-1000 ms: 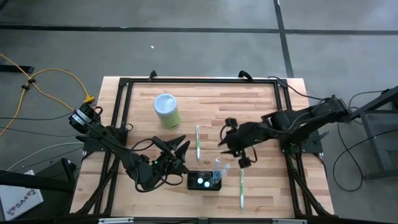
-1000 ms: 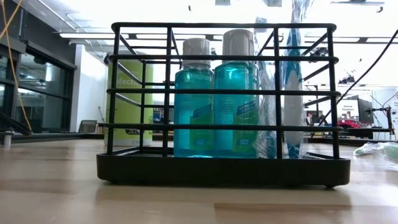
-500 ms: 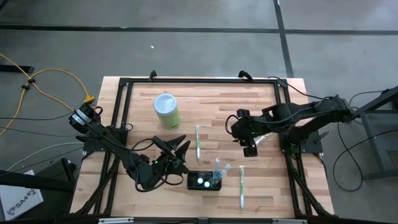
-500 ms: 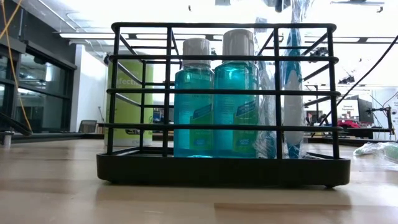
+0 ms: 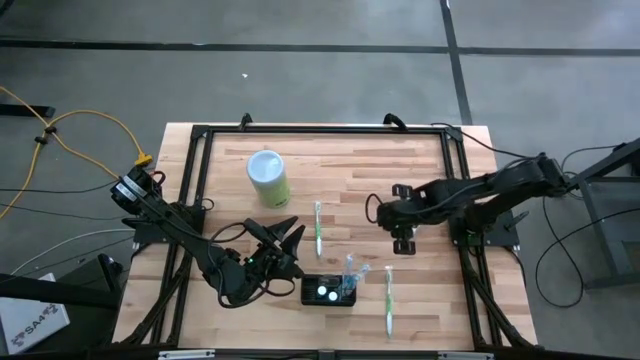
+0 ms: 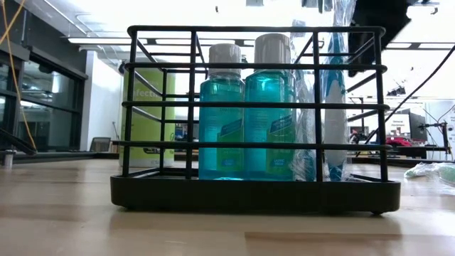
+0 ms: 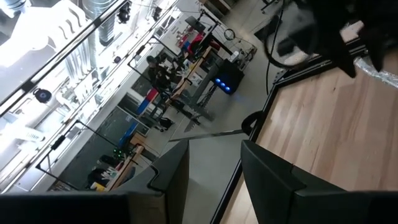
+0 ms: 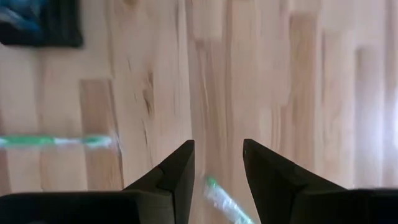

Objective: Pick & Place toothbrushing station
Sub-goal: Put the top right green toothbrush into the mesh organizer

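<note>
Fingers of the right end effector (image 5: 401,240) stand apart, holding nothing. Below it, toward the desk (image 5: 420,160) front edge, sits the toothbrushing station (image 5: 329,291). It should come down slowly and grab the wrapped toothbrush beneath it

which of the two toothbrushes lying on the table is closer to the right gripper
The toothbrush just right of the black holder; it lies almost directly below the right gripper. The other toothbrush lies farther left, mid-table.
</note>
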Tool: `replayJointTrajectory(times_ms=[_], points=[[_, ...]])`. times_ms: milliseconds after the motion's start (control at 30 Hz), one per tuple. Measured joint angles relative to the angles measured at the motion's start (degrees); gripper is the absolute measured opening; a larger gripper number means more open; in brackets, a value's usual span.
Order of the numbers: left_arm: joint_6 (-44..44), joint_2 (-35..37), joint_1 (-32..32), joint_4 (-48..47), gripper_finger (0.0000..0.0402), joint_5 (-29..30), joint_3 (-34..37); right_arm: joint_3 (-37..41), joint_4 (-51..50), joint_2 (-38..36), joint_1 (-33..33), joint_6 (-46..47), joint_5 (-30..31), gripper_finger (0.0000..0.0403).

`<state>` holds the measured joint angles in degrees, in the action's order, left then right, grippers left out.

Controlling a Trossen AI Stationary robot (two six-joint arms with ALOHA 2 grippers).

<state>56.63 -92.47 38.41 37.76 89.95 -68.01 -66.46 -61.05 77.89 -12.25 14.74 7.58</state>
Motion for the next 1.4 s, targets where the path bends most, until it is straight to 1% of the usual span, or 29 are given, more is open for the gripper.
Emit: replayJointTrajectory(times_ms=[200, 400, 733, 833, 1033, 1167, 1400], points=[[-0.1, 0.0, 0.0, 0.0, 0.0138, 0.0, 0.0, 7.1, 1.4, 0.0, -0.1, 1.6, -0.9, 0.0128], [-0.1, 0.0, 0.0, 0.0, 0.0138, 0.1, 0.0, 14.1, 8.5, 0.0, -1.8, 1.6, -4.5, 0.0128], [-0.6, 0.0, 0.0, 0.0, 0.0138, 0.1, 0.0, 20.6, 8.6, 0.0, -4.4, 6.7, -4.5, 0.0128], [-1.0, 0.0, 0.0, 0.0, 0.0138, 0.1, 0.0, 22.7, 8.7, 0.0, -5.2, 7.7, -3.3, 0.0128], [-1.0, 0.0, -0.1, 0.0, 0.0138, 0.1, 0.0, 24.4, 10.3, 0.0, -5.8, 7.5, -2.2, 0.0128], [-1.1, 0.0, -0.1, 0.0, 0.0138, 0.1, 0.0, 25.8, 12.8, 0.0, -5.8, 5.4, -1.5, 0.0128], [-1.0, 0.0, -0.1, 0.0, 0.0138, 0.1, 0.0, 26.1, 12.9, 0.0, -5.8, 5.2, -1.5, 0.0128]])
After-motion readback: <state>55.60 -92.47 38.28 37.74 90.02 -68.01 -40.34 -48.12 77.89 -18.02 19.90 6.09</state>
